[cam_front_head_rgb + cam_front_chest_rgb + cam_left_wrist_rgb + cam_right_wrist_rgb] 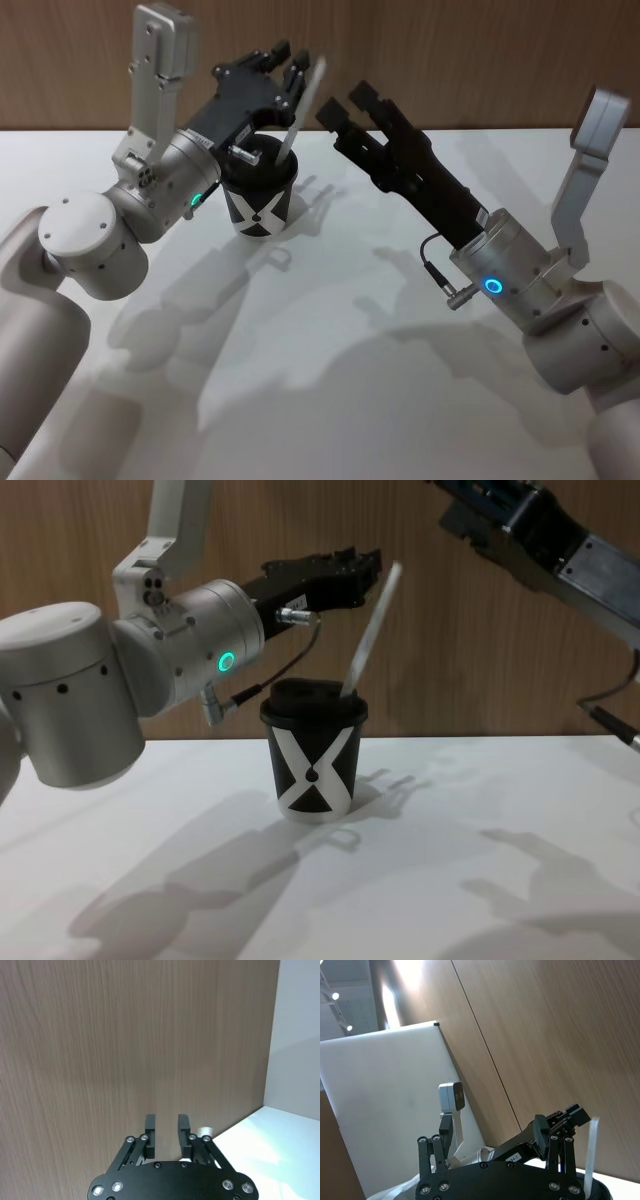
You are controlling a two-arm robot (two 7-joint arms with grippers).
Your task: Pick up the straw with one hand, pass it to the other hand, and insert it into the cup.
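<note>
wood panelling backs the white table (330, 380), where the cup (313, 758) stands with the straw (370, 633) already in its lid, leaning right. left gripper (285, 72) hovers just above the cup — fingers slightly apart, off the straw. right gripper (352, 106) hangs nearby, open, empty.

Matt paper cup (311, 765), smooth plastic straw (372, 628).

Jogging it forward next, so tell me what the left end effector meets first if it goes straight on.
Most likely the wooden wall: the left end effector points at it with nothing between. The straw tip sits beside one finger, off that line, though depth is unclear.
</note>
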